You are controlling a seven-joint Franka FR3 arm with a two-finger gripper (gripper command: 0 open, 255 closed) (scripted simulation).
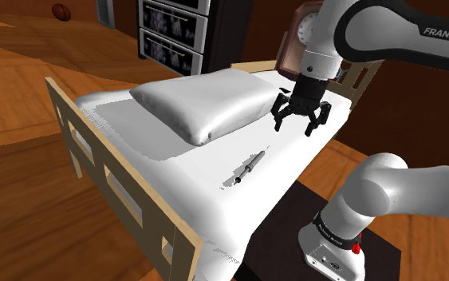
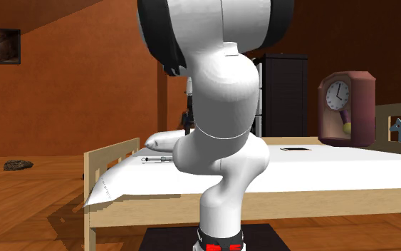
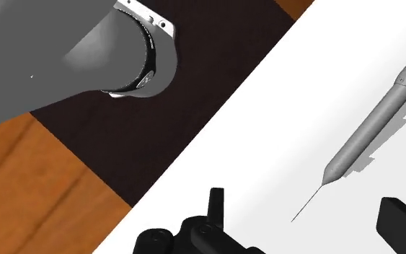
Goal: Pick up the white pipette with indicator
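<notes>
The gripper (image 1: pixel 294 128) hangs over the white bed (image 1: pixel 175 184) with its black fingers (image 1: pixel 279 121) spread wide and nothing between them. The pipette (image 1: pixel 246 169), drawn plain grey, lies flat on the bed, apart from the gripper. In the shoulder view it sits at about half past seven from the gripper and at five o'clock from the pillow (image 1: pixel 198 100).

In the wrist view the pipette (image 3: pixel 374 123) is a slim body tapering to a needle tip that points toward the gap between the two fingers (image 3: pixel 215 206); neither finger touches it. Past the bed's edge lie the dark stand (image 3: pixel 158 137) and the wooden floor (image 3: pixel 28 195).

In the second exterior view the pipette (image 2: pixel 156 159) lies near the bed's end rail, at nine o'clock from the arm (image 2: pixel 220 107), and a clock (image 2: pixel 345 107) stands at three o'clock from the arm
</notes>
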